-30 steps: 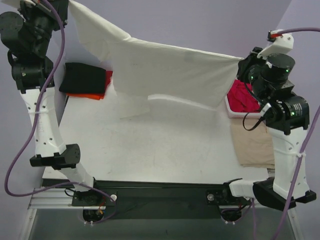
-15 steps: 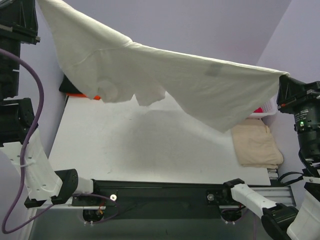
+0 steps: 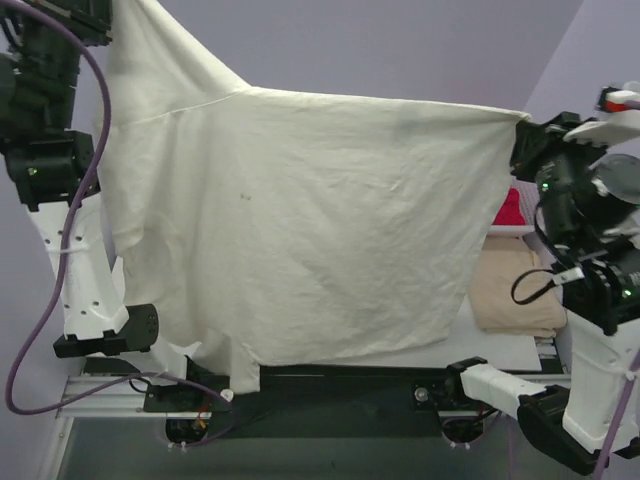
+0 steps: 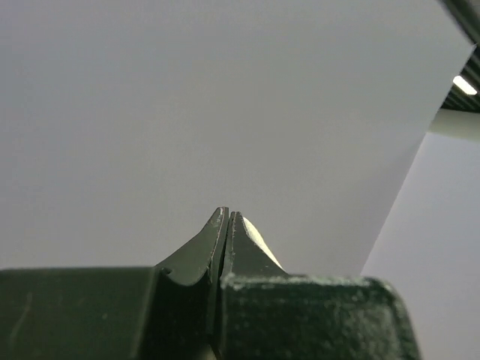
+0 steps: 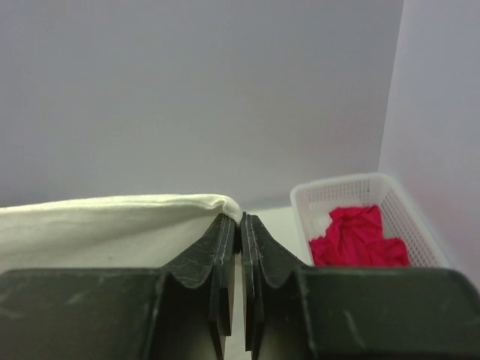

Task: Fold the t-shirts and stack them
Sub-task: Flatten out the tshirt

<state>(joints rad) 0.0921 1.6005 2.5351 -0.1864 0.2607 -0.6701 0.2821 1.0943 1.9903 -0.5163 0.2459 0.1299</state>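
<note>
A large cream-white t-shirt (image 3: 300, 220) hangs spread like a curtain between my two grippers, and its lower edge reaches down to the table's near edge. My left gripper (image 3: 105, 15) at the top left is shut on one upper corner; in the left wrist view the left gripper (image 4: 227, 214) shows only a sliver of pale cloth (image 4: 259, 240) beside its closed fingers. My right gripper (image 3: 522, 130) is shut on the other upper corner. In the right wrist view the shirt's edge (image 5: 112, 214) runs into the right gripper (image 5: 238, 219). A crimson t-shirt (image 5: 360, 236) lies crumpled in the basket.
The white lattice basket (image 5: 341, 187) stands at the far right of the table, with the crimson cloth (image 3: 510, 210) peeking out past the hanging shirt. A folded beige cloth pad (image 3: 515, 295) lies at the table's right edge. The hanging shirt hides most of the table (image 3: 490, 348).
The cream-white shirt, earlier stretched high across the back, has swung toward the near edge and now hangs full-length, covering the table's left and middle. Both arms shifted with it.
</note>
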